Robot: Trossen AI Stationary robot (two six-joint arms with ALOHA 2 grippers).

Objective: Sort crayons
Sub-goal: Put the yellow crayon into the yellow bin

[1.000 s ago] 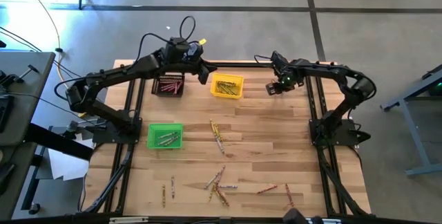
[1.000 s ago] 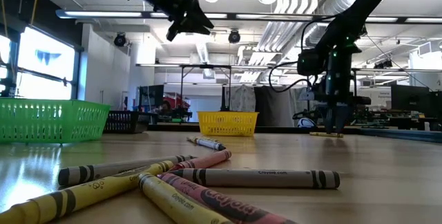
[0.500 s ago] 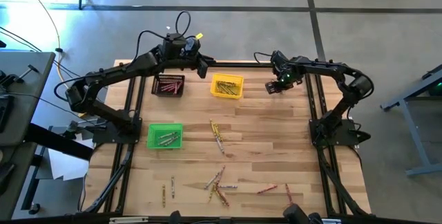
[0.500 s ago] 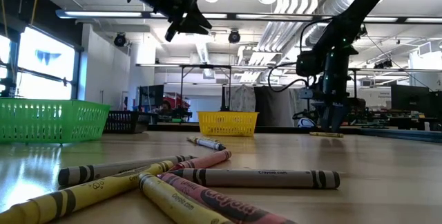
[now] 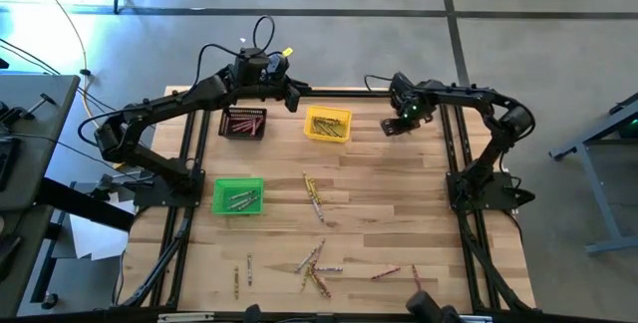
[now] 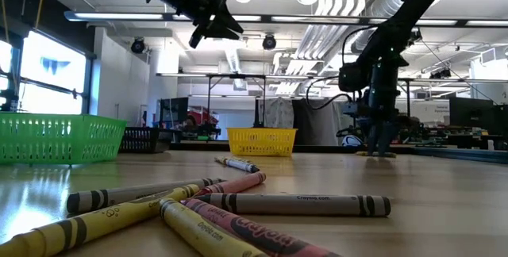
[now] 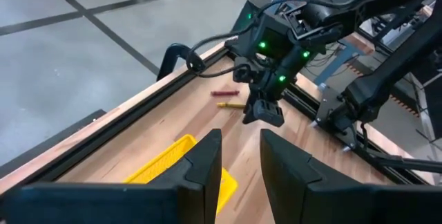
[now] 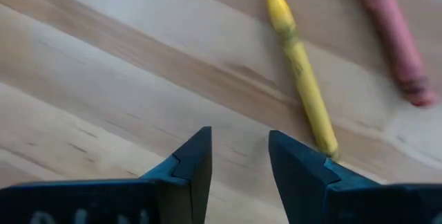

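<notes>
Your right claw point(image 8: 238, 156) has edged slightly toward the yellow bin point(image 5: 327, 124) since a second ago, jaws parted, empty, low over the table point(image 5: 399, 193) near its far right corner, just beside a yellow crayon point(image 8: 298, 72) and red crayon point(image 8: 390, 36). Left claw point(image 7: 239, 156) holds high over the far edge, part-open, empty. Other crayons point(image 5: 314, 268) unmoved near the front edge.

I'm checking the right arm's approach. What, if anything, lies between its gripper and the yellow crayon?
Nothing visible. The right gripper is open, low over bare wood, the yellow crayon just ahead of its fingertips. A red crayon lies beyond, off the path.
</notes>
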